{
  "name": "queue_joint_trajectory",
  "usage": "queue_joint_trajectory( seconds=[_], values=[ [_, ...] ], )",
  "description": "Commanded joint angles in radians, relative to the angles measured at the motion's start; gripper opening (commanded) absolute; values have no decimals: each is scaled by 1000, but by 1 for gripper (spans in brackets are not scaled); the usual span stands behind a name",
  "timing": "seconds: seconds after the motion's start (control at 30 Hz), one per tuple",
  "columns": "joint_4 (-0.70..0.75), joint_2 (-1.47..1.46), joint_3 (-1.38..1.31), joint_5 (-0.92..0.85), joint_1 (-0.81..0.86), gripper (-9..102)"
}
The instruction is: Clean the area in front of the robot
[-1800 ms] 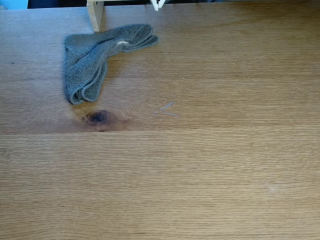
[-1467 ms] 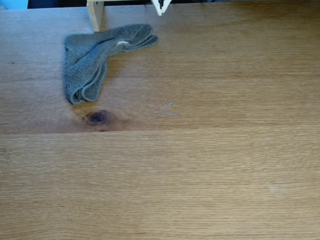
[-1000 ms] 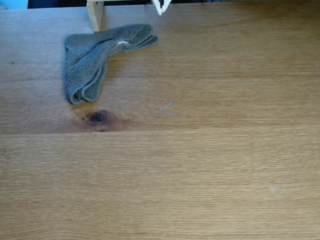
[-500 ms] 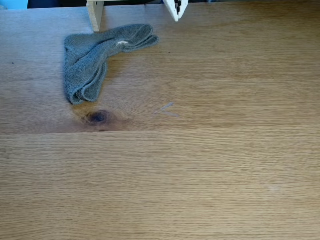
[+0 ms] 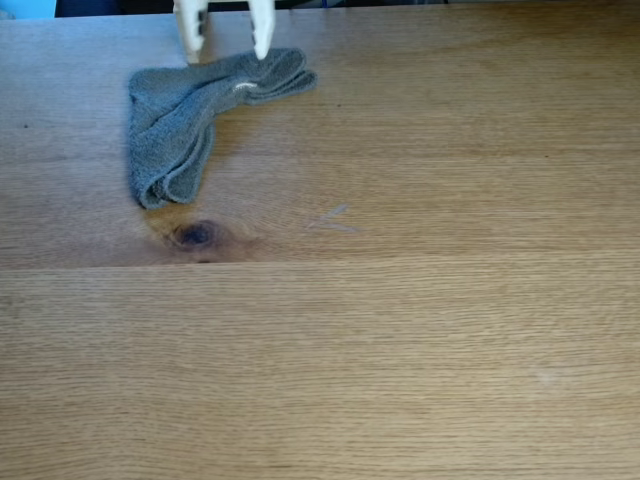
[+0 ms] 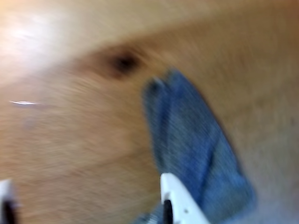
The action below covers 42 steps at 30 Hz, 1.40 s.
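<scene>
The area is a light-brown oak tabletop (image 5: 420,330) with one dark knot (image 5: 195,235). A crumpled grey cloth (image 5: 175,120) lies on it at the upper left, just above the knot. The robot's gripper (image 5: 228,45) reaches in from the top edge and stands open. Its right white fingertip (image 5: 262,42) is at the cloth's upper end, and its left one is near the cloth's top left. The blurred wrist view looks down on the cloth (image 6: 191,140) and the knot (image 6: 124,60). There the gripper (image 6: 88,205) shows at the bottom edge, one finger (image 6: 180,205) over the cloth.
Faint pale scratch marks (image 5: 335,215) lie on the wood right of the knot. The table's far edge runs along the top of the fixed view, with dark background and a bit of blue (image 5: 25,8) behind it.
The gripper tip moved from the top middle, briefly right, then left to the cloth's upper end, and its fingers spread wide. The cloth has not moved.
</scene>
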Motion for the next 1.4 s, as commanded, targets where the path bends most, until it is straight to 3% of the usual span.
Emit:
queue_joint_trajectory(
  seconds=[0.0,0.2,0.4,0.6,0.9,1.37],
  values=[
    [-48,-144,-101,-51,184,42],
    [-305,-476,-101,-225,407,46],
    [-495,-718,-107,-380,505,45],
    [-508,-830,-112,-457,517,39],
    [-477,-887,-104,-525,463,19],
    [-370,-753,-103,-422,298,0]
  ],
)
